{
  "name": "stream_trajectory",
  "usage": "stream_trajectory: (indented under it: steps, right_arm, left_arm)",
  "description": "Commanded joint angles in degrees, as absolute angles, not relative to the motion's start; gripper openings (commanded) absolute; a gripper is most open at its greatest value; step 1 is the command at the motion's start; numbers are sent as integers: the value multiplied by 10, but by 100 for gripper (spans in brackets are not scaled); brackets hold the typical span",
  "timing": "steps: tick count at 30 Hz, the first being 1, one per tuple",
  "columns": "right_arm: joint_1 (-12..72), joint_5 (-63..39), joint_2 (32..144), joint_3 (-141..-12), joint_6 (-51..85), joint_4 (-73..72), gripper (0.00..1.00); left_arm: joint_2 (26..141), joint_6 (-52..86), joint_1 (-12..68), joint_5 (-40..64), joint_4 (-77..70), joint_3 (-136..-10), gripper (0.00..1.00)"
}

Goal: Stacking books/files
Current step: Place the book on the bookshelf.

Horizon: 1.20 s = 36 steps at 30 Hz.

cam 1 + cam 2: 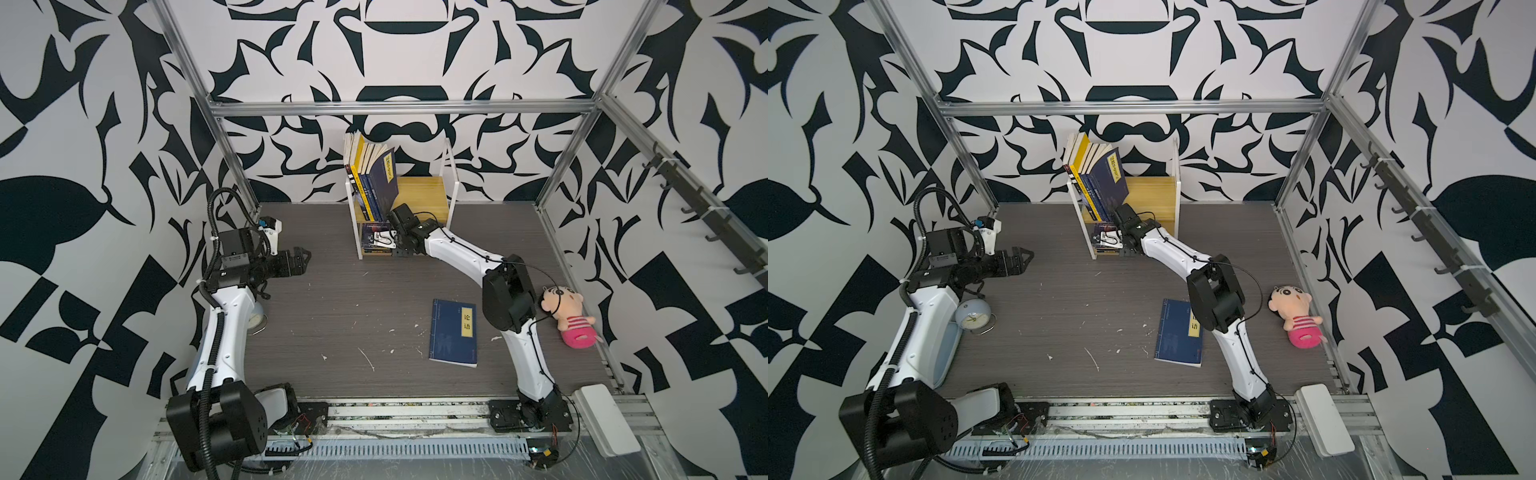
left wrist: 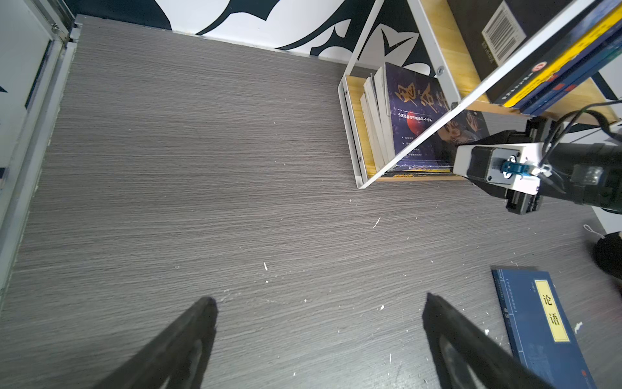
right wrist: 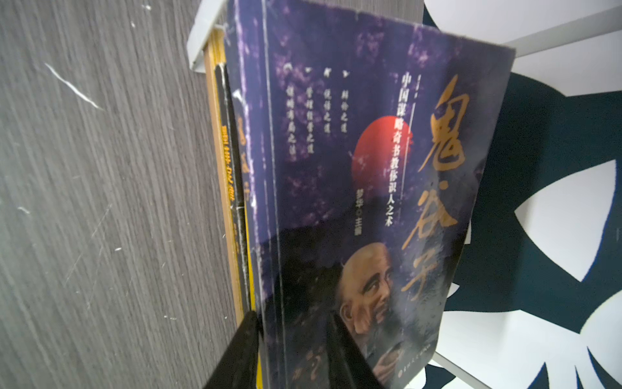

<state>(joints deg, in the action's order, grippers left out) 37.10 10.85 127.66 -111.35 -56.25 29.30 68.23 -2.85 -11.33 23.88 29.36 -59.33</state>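
Note:
My right gripper reaches into the lower shelf of the white-framed rack and is shut on the edge of a dark purple-blue book with an old man's face. That book lies on top of other flat books. Several navy and yellow books lean upright on the upper shelf. One navy book with a yellow label lies flat on the table by the right arm. My left gripper hovers open and empty over the left of the table.
A plush doll lies at the right edge. A white flat box sits at the front right corner. An alarm clock and a light-blue case lie under the left arm. Metal frame posts border the table.

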Motion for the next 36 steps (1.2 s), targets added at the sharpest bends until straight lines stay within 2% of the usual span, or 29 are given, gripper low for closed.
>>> stream_trajectory:
  steps: [1,7,16,26,31,36]
  right_arm:
    - [366,131,1261,-1118,-558,270,30]
    - [364,136,1266,-1123,-555,259,24]
    - [363,131,1266,-1120,-559,250,22]
    - [358,127,1244,-1095,-549,236,15]
    - [356,129,1251,-1099,-548,241,19]
    - [358,121,1215,-1085,-521,272,32]
  left_arm:
    - [672,-27,-118,249,289,-583,100]
    - [672,-26,-119,249,288,-583,100]
    - [672,-25,-119,253,284,-580,100]
    - [670,-23,-119,253,286,-582,100]
    - [670,-23,-119,255,284,-578,100]
    - [671,-23,-119,255,288,-582,100]
